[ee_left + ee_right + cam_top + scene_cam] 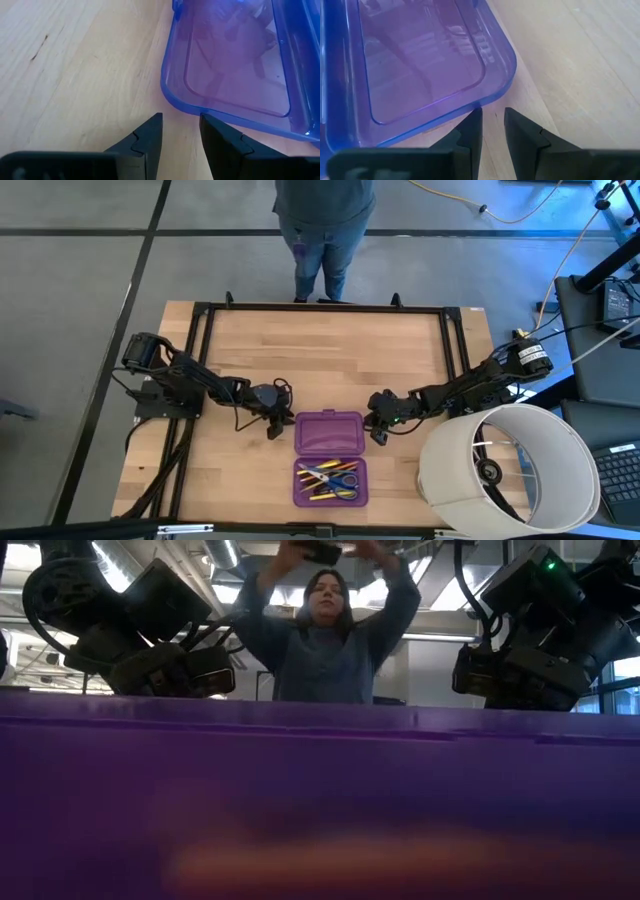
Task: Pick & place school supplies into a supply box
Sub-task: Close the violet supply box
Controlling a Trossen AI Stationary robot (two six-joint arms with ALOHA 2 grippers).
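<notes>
2 grippers flanked the open supply box (329,455) on the worktop (320,350) — left gripper (275,430) and right gripper (378,435) beside its empty half, equally near, fingers slightly parted, gripping nothing — while the school supplies (330,478) lay in the nearer half.

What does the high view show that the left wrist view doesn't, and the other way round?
High view only: the whole open case, the pencils, pens and scissors lying in its near half, both arms, the right end effector beside the empty half, a white cylinder, and a person at the table's far edge.

Left wrist view only: close up, the left end effector with its fingers apart, holding nothing, just short of the empty half's rounded corner.

Both: the wooden table and the case's empty half.
</notes>
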